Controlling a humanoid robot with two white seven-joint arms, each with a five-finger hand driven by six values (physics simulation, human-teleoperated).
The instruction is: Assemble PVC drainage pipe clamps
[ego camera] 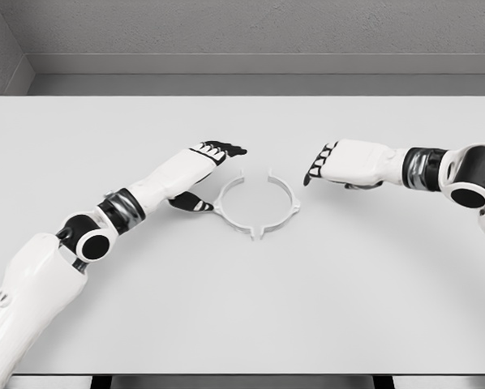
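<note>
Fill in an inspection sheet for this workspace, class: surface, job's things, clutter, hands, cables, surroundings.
Surface: white table, flat.
Job's things: two separate white pipe clamp halves facing each other in a ring, open at its far and near sides, lying flat near the table's middle.
Clutter: nothing seen.
Hands: left hand at the ring's left edge, fingers spread, holding nothing; right hand to the ring's right, apart from it, fingers relaxed, holding nothing.
Cables: nothing seen.
Surroundings: grey wall behind the table.
</note>
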